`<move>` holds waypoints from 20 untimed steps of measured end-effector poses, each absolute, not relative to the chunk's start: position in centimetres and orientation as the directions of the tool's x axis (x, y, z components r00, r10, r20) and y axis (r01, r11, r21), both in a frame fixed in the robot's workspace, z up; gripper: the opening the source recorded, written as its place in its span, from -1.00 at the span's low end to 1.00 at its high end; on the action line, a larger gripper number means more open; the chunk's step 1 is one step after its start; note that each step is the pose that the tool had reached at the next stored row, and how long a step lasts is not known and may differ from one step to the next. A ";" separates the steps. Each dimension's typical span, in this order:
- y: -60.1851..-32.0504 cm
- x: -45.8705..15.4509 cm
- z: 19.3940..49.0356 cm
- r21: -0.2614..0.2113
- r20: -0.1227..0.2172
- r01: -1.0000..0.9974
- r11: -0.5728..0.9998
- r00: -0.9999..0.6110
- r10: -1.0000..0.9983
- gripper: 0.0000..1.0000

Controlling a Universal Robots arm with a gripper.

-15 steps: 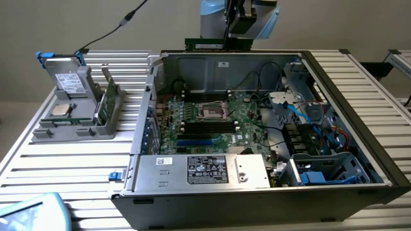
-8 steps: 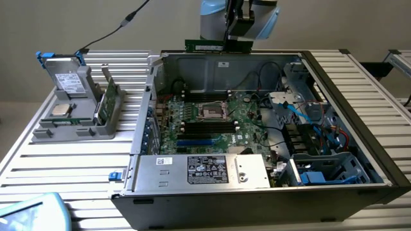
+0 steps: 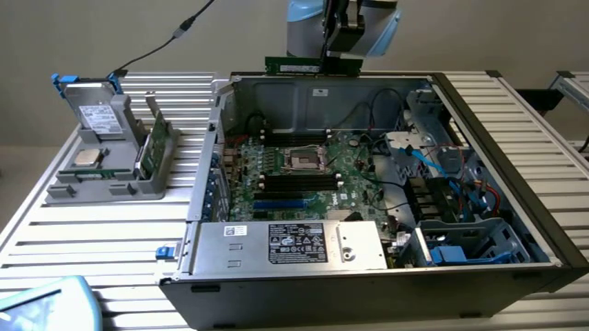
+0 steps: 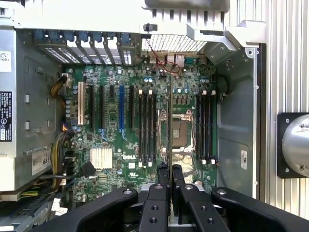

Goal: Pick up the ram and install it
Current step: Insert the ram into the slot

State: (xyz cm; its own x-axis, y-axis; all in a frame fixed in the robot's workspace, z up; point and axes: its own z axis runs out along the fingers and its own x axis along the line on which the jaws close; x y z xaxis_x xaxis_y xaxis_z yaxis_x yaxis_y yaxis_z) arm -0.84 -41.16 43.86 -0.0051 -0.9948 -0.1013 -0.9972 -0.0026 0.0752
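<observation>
- Ram [image 3: 292, 67]: thin green stick, held level above open PC case [image 3: 276, 103], over mobo [image 3: 354, 181].
- Gripper [image 4: 170, 170]: fingers pinched near ram's middle.
- Handling, est.: light, stiff, fragile; hold by flat faces, not contacts.

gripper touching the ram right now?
Touching. Exterior view shows the ram clamped near its middle in the gripper, above the computer case; wrist view shows it edge-on between the shut jaws.
</observation>
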 end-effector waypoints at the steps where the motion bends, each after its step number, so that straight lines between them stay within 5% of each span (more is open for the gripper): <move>1: -41.2 -0.8 43.9 0.075 -0.101 -0.997 -0.002 -0.005 -0.995 -0.73; 20: -41.0 -2.3 42.6 0.042 -0.092 -0.999 -0.005 0.001 -0.996 -0.73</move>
